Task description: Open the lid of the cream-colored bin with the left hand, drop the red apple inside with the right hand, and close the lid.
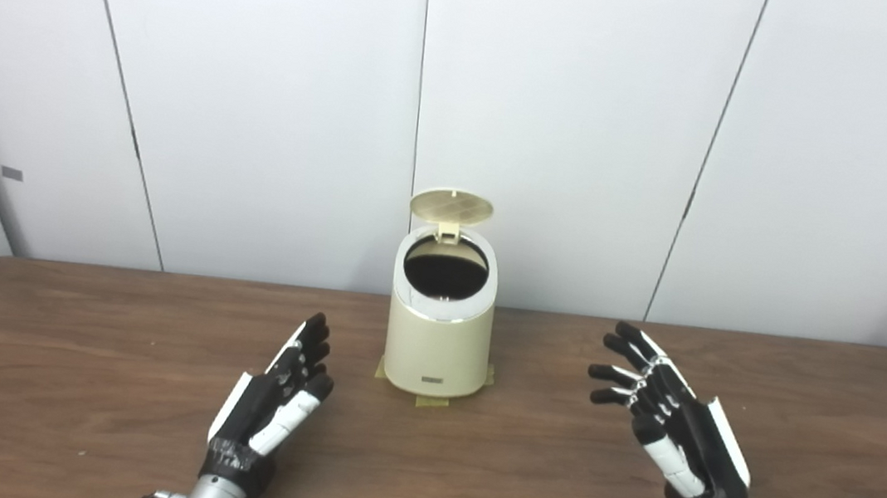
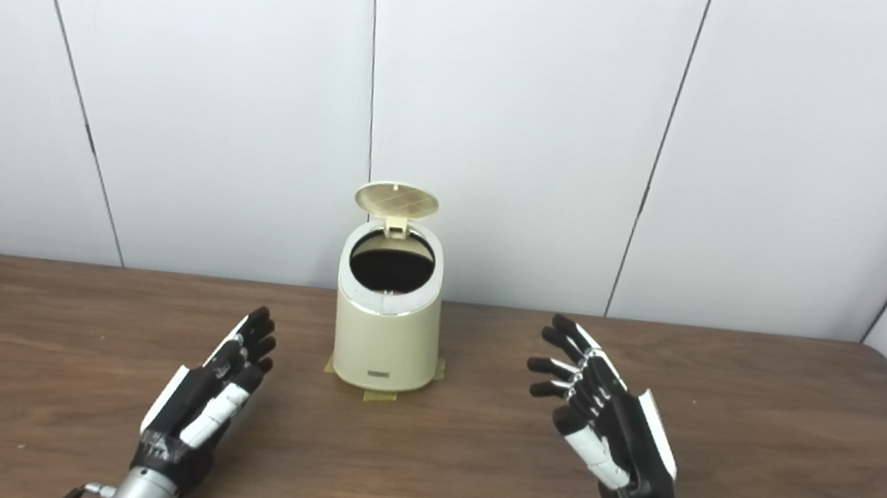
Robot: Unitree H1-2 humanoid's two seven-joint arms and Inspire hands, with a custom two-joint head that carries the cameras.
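The cream-colored bin (image 1: 438,340) stands at the middle back of the wooden table (image 1: 62,373). Its round lid (image 1: 452,206) is flipped up on the rear hinge, and the dark opening (image 1: 445,268) shows. No red apple is in sight. My left hand (image 1: 278,400) is open and empty, low over the table to the left and in front of the bin. My right hand (image 1: 670,425) is open and empty, fingers spread, to the right of the bin and apart from it.
Strips of tape (image 1: 431,402) stick out from under the bin's base. White wall panels (image 1: 574,130) stand right behind the table's far edge. Bare wood lies between my two hands.
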